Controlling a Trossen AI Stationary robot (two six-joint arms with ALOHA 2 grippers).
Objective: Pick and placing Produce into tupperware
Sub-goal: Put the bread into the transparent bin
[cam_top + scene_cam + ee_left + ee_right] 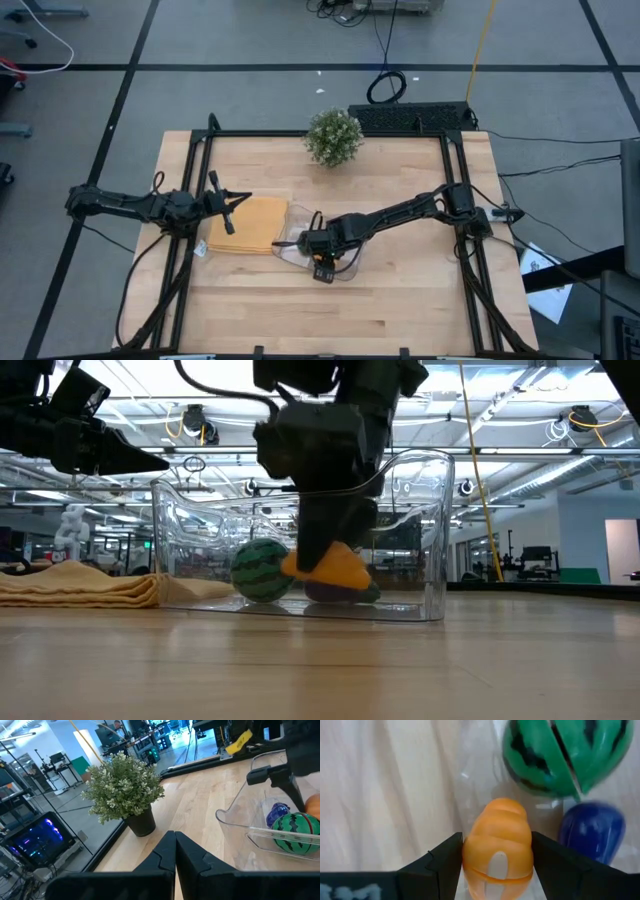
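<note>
Right gripper point(497, 865) is inside the clear container point(435, 530), fingers closed on the orange piece point(499, 847), 1 finger on each flank. The piece's long axis runs out between the fingers, roughly level over the container floor; in the low view it hangs just above that floor. Judgement: release is the only step left for this piece.

Just beyond, the green striped ball point(567, 755) lies at 1 o'clock from the orange piece and the purple piece point(592, 832) at 3 o'clock. Both rest in the container.

Farther off, at 9 o'clock across the table, the left gripper point(228, 207) waits above the tan cloth point(255, 225), fingers together, empty.
</note>
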